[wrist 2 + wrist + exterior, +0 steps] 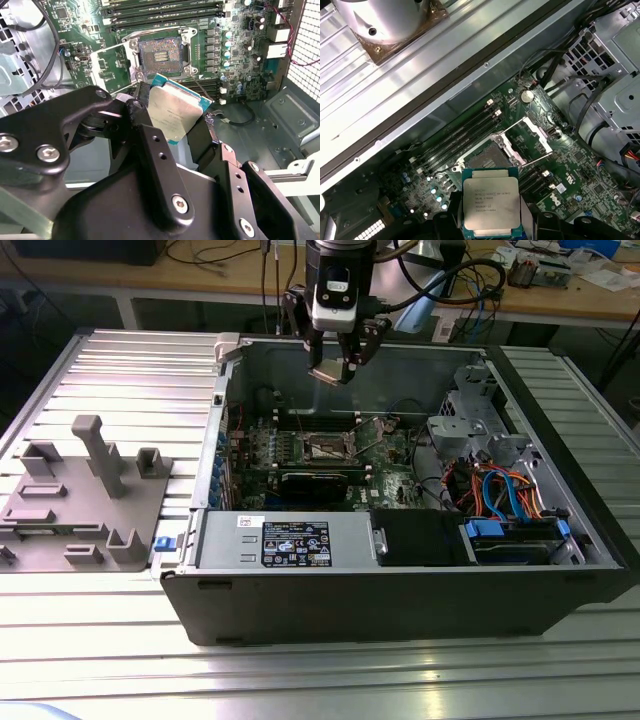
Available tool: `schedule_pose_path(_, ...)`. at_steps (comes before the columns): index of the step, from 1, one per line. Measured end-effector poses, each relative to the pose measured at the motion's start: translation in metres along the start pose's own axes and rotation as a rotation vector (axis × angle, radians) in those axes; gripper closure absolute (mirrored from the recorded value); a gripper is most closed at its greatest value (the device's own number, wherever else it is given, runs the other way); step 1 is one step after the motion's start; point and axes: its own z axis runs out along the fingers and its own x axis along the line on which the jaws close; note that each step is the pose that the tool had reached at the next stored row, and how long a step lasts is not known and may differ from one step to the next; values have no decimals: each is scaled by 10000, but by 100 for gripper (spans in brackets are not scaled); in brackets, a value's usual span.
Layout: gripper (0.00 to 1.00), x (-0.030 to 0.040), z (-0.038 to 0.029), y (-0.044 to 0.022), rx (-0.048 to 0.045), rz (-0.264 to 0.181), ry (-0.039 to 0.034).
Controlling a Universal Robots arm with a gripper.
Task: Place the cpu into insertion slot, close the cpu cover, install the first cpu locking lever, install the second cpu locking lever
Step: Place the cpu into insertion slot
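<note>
At the far left of the exterior view a grey moulded fixture (85, 495) lies on the ribbed counter (120, 370), well apart from the work. To its right sits the open computer case (400, 585). At upper middle the jaws hang above the case's far wall, closed on the cpu (328, 373) by two opposite edges and clear of the board. The insertion slot (327, 447) lies lower in the frame, bare, with its dark contact field exposed. In the first wrist view the cpu cover (539, 136) is swung up and stands open beside the slot. Further right are the drive cage (470, 420) and a bundle of blue and orange cables (500, 490). The likely trouble, as I judge it, starts with the grip, which is on thin edges only. A small slip or tilt could land one corner first on the fine contacts and bend them. A chip turned the wrong way, or offset from the rim, would not seat. The upright cover also stands close enough to the slot to catch a jaw during any descent. The cpu itself is a flat square with a silvery-grey metal top, faintly printed and catching light, ringed by a narrow green edge. In both wrist views it sits between the black jaws.
</note>
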Motion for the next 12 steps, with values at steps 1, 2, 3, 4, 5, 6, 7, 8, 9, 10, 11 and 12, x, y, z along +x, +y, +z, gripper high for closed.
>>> schedule_pose_path(1,45,0,0,0,0,23,-2)
schedule_pose_path(2,45,0,0,0,-1,45,-4)
schedule_pose_path(3,45,0,1,0,-2,90,-8)
schedule_pose_path(4,45,0,1,0,-3,120,-11)
schedule_pose_path(5,45,0,1,0,-1,148,-15)
schedule_pose_path(6,45,0,1,0,2,184,-21)
schedule_pose_path(7,45,0,1,0,4,213,-25)
schedule_pose_path(8,45,0,1,0,4,240,-28)
schedule_pose_path(9,45,0,1,0,4,270,-30)
schedule_pose_path(10,45,0,1,0,3,300,-33)
schedule_pose_path(11,45,0,2,0,3,324,-34)
schedule_pose_path(12,45,0,2,0,2,356,-37)
